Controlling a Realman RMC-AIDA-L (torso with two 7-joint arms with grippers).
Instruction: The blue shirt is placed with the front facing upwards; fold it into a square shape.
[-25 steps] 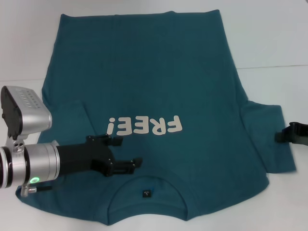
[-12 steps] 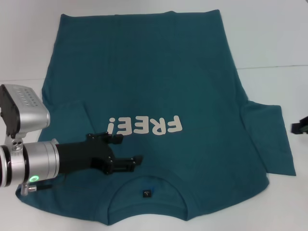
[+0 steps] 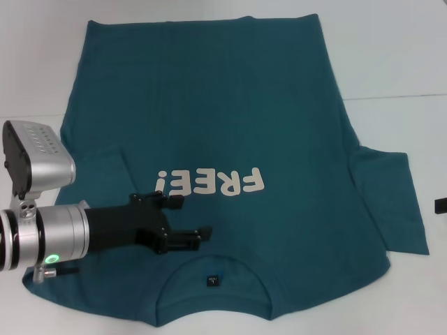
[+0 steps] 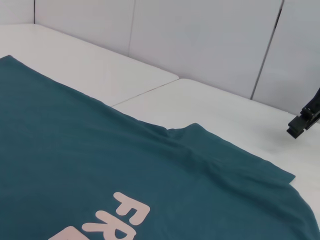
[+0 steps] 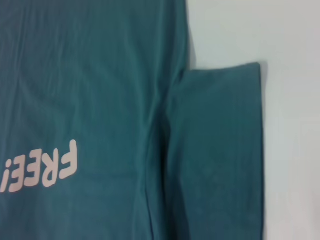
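Note:
The blue shirt [image 3: 223, 132] lies flat on the white table [image 3: 391, 56], white "FREE!" lettering [image 3: 209, 183] up and its collar [image 3: 213, 279] toward me. The right-hand sleeve [image 3: 391, 202] sticks out flat, and it also shows in the right wrist view [image 5: 215, 150]. The left-hand sleeve [image 3: 98, 171] looks folded in over the body. My left gripper [image 3: 192, 216] is open over the shirt between the lettering and the collar, with nothing between its fingers. Only a black tip of my right gripper [image 3: 441, 204] shows at the right edge, off the sleeve, and it also appears far off in the left wrist view [image 4: 306, 120].
A seam [image 3: 391, 98] runs across the white table beyond the shirt's right side. Pale wall panels [image 4: 210, 45] stand behind the table. Bare tabletop lies to the right of the shirt and past its hem.
My right gripper has drawn away to the right, off the right-hand sleeve, and has almost left the head view. My left gripper has shifted slightly right over the shirt.

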